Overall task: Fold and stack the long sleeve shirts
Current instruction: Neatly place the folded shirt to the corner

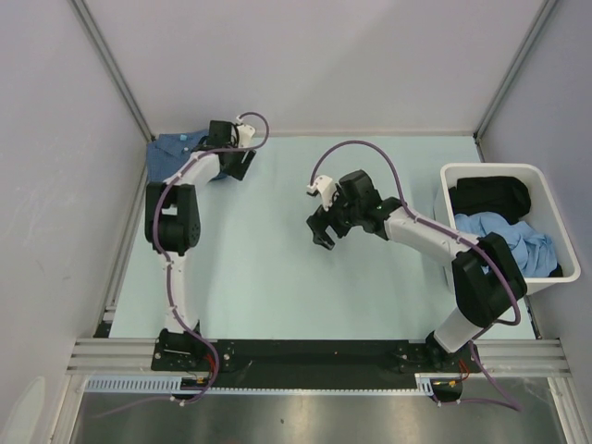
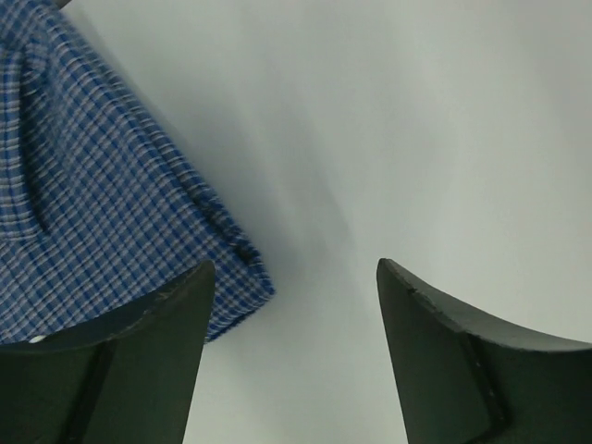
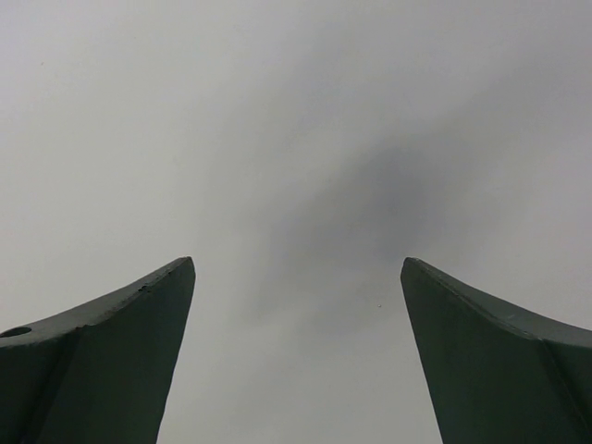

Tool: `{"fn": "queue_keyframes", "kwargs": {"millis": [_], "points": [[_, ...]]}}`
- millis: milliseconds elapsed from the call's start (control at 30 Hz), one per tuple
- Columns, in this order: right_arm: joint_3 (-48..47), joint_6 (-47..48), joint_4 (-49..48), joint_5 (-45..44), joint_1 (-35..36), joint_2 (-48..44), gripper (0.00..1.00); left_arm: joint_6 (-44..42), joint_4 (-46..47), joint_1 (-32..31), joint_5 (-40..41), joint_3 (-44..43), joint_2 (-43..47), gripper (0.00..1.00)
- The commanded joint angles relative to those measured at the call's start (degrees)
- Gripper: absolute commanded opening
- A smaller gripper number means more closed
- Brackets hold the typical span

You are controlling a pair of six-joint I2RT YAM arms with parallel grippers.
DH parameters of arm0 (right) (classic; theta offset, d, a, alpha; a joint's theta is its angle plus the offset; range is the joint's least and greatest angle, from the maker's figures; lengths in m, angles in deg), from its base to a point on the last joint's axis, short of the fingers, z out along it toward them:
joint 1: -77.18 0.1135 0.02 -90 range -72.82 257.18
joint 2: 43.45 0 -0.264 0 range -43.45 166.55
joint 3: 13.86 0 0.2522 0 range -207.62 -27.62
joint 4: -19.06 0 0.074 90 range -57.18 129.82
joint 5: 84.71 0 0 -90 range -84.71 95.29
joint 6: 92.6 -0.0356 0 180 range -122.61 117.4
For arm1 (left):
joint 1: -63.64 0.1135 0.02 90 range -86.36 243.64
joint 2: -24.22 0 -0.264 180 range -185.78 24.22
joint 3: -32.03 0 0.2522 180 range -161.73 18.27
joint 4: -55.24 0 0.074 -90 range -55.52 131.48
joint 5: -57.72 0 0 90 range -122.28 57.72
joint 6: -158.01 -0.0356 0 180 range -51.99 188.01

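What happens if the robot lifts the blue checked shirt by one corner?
It would probably droop and come unfolded, since the shirt is thin cloth with soft creases. It looks light, so a push would likely bunch it up rather than slide it whole. It should not roll or break.

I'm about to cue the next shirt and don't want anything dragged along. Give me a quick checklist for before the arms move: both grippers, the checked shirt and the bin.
1. Left gripper free of cloth: ok. Its jaws are apart with a corner of the checked shirt and bare table in view between them.
2. Checked shirt set down: ok. It lies in the far left corner, beside the left gripper.
3. Neatness of its fold: cannot tell. The left arm covers part of it.
4. Right gripper open and empty: ok.
5. More garments waiting: ok. The white bin holds a black garment and a light blue garment.
6. Whether those are long sleeved: cannot tell.
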Motion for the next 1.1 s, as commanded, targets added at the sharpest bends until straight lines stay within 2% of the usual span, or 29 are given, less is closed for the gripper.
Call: {"fn": "queue_keyframes", "kwargs": {"millis": [0,200,300,333,433,633,700,767,800,833,867,900,1000,1067], "points": [[0.7,-0.5,-0.8,0.7,-0.5,-2.8,1.00,-4.1,4.4,0.2,11.2,-2.3,-1.8,0.73],[1.1,-0.4,-0.7,0.6,-1.1,-3.0,1.00,-7.2,5.6,0.1,13.8,-0.9,-2.4,0.60],[1.1,-0.2,-0.6,0.6,-1.3,-2.8,1.00,-8.3,5.2,0.0,12.7,1.1,-1.4,0.44],[1.1,-0.2,-0.5,0.7,-1.5,-2.8,1.00,-9.0,5.2,-0.1,12.0,1.9,-0.8,0.33],[0.9,0.0,0.1,0.9,-1.6,-2.5,0.99,-10.7,5.0,-0.3,11.3,5.6,1.1,0.18],[0.9,-0.2,0.3,1.7,-1.7,-2.2,1.00,-12.5,4.7,-0.1,10.8,12.2,5.4,0.06],[0.8,-0.2,0.2,1.8,-1.7,-2.1,1.00,-12.5,4.7,-0.1,10.6,13.6,6.6,0.05],[0.6,-0.3,0.2,1.8,-1.7,-2.2,1.00,-12.1,4.5,-0.1,10.5,14.3,7.3,0.16],[0.6,-0.3,0.2,1.6,-1.7,-2.2,1.00,-11.9,4.8,-0.1,10.4,14.3,8.0,0.25],[0.3,-0.4,0.2,1.5,-1.8,-2.2,1.00,-10.8,4.4,0.0,10.0,14.0,8.3,0.47],[0.0,-0.4,0.3,1.3,-1.8,-2.3,1.00,-10.0,3.7,0.1,9.2,12.5,8.8,0.57],[-0.9,-0.4,0.6,1.3,-2.5,-2.4,1.00,-7.8,2.9,0.4,6.6,11.5,9.3,0.72],[-4.3,-1.2,1.8,2.8,-5.6,-2.4,1.00,-4.0,-1.6,0.9,-0.3,5.5,12.1,0.99],[-6.8,-1.5,3.0,3.6,-7.6,-2.4,1.00,-2.0,-6.2,0.9,-3.7,-0.2,14.4,0.99]]}}
